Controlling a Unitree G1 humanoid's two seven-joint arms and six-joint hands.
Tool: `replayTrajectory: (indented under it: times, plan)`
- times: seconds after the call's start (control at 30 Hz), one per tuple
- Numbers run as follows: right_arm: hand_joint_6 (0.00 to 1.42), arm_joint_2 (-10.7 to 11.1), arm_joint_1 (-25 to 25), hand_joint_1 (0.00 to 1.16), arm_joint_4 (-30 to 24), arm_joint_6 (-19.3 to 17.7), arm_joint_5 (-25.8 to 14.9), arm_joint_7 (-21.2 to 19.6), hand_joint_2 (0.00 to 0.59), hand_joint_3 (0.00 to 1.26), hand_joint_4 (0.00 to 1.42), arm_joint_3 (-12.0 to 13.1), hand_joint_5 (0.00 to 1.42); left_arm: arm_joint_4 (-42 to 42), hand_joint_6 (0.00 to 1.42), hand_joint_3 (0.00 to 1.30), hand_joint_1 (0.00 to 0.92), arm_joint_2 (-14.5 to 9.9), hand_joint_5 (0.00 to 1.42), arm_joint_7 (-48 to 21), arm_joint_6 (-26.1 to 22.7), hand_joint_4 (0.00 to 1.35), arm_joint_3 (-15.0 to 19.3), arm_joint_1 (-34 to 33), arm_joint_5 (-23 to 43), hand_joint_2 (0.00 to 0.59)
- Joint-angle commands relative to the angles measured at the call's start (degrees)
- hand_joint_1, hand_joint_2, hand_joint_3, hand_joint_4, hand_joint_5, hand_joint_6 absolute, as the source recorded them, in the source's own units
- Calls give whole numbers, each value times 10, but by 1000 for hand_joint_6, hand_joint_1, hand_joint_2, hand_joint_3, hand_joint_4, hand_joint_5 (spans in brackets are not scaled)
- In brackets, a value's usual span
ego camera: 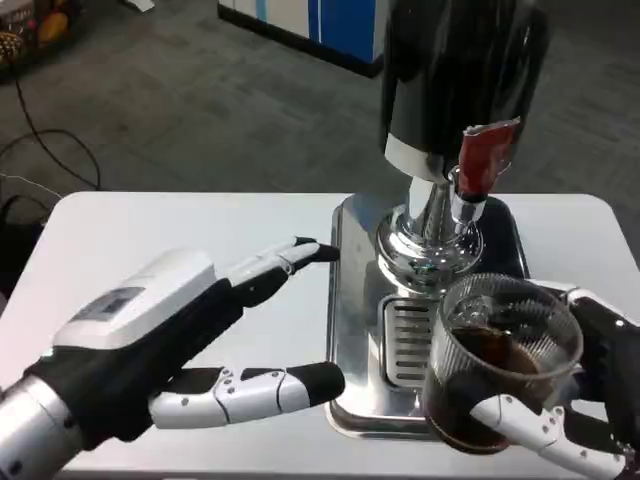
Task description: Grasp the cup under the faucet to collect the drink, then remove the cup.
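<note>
Nearest, the right hand (pixel 575 420) wraps its fingers around the ribbed glass cup (pixel 500 360), which holds dark drink, at the drip tray (pixel 355 300). The left hand (pixel 190 345) hovers beside it, fingers spread, empty. Behind stands the dispenser (pixel 450 80) with its red-handled faucet (pixel 485 160).

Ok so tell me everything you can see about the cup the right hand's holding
The cup is clear ribbed glass or plastic, round and wide-mouthed, held upright. Dark brown drink fills roughly its lower half. The right hand grips it, one white finger crossing its lower front and black fingers behind its right side. It is at the front right of the steel drip tray, in front of the faucet, not directly beneath it. Whether its base touches the tray is unclear.
</note>
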State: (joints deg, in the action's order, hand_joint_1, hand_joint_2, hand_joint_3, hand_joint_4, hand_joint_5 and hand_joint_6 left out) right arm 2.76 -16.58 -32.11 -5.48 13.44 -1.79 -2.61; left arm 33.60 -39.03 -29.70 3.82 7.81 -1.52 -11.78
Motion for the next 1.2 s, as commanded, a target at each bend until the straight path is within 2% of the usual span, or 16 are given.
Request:
replayTrajectory:
  times: [0.03, 0.33, 0.47, 0.77, 0.97, 1.2]
  plan:
    - [1424, -3, 16, 934, -26, -5, -4, 5, 108, 1061, 1232, -12, 1424, 39, 223, 104, 0, -10, 104, -9, -12, 0, 6, 19, -13, 94]
    - [1424, 1, 34, 934, -31, 3, 2, 25, 108, 1061, 1233, -35, 1424, 110, 218, 92, 0, -16, 91, -15, -30, 0, 35, 69, -51, 87]
    - [1424, 2, 39, 934, -33, 5, 4, 32, 108, 1062, 1233, -42, 1424, 135, 161, 74, 0, -16, 66, -21, -39, 0, 52, 95, -70, 83]
    - [1424, 9, 52, 934, -36, 12, 7, 48, 108, 1071, 1244, -56, 1424, 190, 112, 32, 0, -4, 12, -32, -62, 0, 92, 153, -107, 61]
    - [1424, 18, 67, 934, -31, 17, 6, 57, 108, 1072, 1245, -57, 1424, 208, 107, 18, 0, 7, 2, -36, -67, 0, 111, 181, -108, 64]
    - [1424, 18, 81, 934, -23, 22, 8, 57, 108, 1073, 1245, -63, 1424, 214, 106, 12, 0, 16, 0, -37, -64, 0, 128, 199, -106, 68]
